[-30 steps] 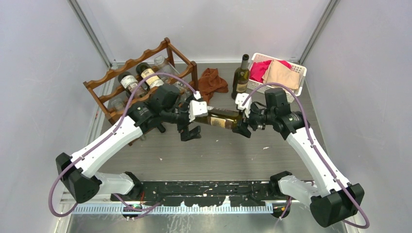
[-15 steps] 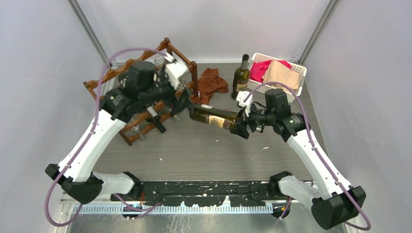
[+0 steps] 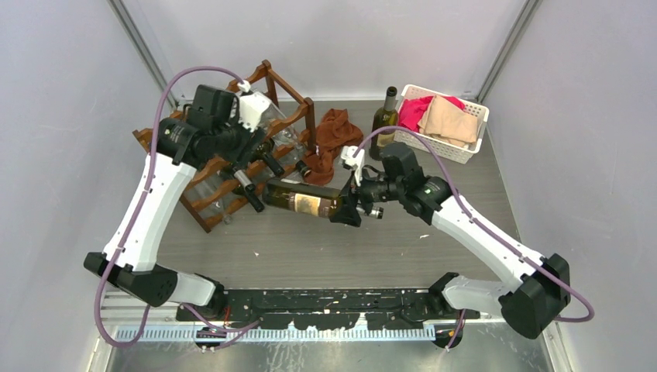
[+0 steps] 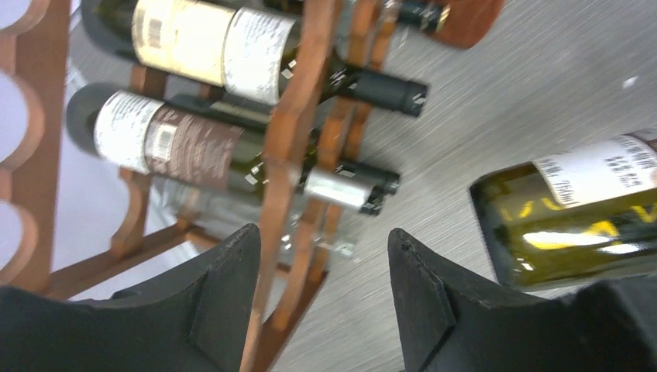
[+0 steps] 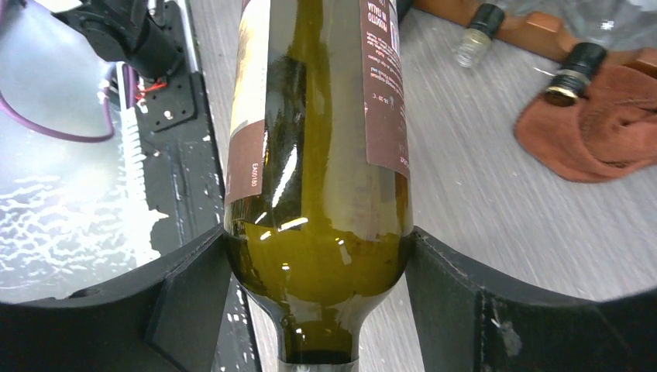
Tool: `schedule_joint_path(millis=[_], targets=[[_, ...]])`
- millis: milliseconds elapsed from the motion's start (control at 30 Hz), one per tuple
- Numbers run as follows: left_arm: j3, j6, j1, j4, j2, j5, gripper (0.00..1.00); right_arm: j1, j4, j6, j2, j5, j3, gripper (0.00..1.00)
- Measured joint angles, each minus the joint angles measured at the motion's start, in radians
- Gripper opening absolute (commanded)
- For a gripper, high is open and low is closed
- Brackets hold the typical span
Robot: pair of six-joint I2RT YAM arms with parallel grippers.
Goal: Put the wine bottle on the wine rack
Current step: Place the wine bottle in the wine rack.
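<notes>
The wine rack [image 3: 273, 80] is dark reddish-brown wood and stands at the back left with several bottles lying in it. My right gripper [image 3: 350, 203] is shut on the shoulder of a green wine bottle [image 3: 300, 200] and holds it level, base towards the rack's front. In the right wrist view the bottle [image 5: 318, 155] sits clamped between the fingers [image 5: 194, 294]. My left gripper [image 3: 252, 147] is open and empty over the rack. In the left wrist view its gripper [image 4: 321, 236] straddles a rack rail [image 4: 290, 155], with the held bottle's base [image 4: 573, 213] at the right.
A second green bottle [image 3: 385, 118] stands upright at the back. A white basket [image 3: 472, 132] holding pink and tan cloths is at the back right. A rust-brown cloth [image 3: 335, 130] lies beside the rack. Bottle necks [image 4: 387, 89] stick out of the rack's front.
My left gripper has let go of the bottle and swung back and left over the rack. My right gripper has carried the bottle left, towards the rack.
</notes>
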Motion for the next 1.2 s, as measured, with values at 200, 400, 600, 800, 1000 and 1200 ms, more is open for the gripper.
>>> schedule_joint_path(millis=[200,400,600,800,1000,1200], targets=[[-0.001,0.142,0.146,-0.083,0.006,0.013,0.56,0.077,0.095,0.091,0.095,0.002,0.008,0.01],[-0.066,0.262,0.212,-0.085,0.0,0.072,0.47,0.129,0.172,0.15,0.187,0.013,0.043,0.01],[-0.126,0.308,0.261,-0.082,0.004,0.113,0.39,0.171,0.252,0.203,0.248,0.034,0.077,0.01],[-0.135,0.334,0.275,-0.062,0.004,0.116,0.09,0.209,0.319,0.25,0.303,0.041,0.105,0.01],[-0.135,0.368,0.277,-0.065,0.003,0.127,0.03,0.247,0.369,0.303,0.371,0.066,0.145,0.01],[-0.132,0.367,0.286,-0.067,0.003,0.149,0.03,0.292,0.41,0.358,0.452,0.117,0.195,0.01]])
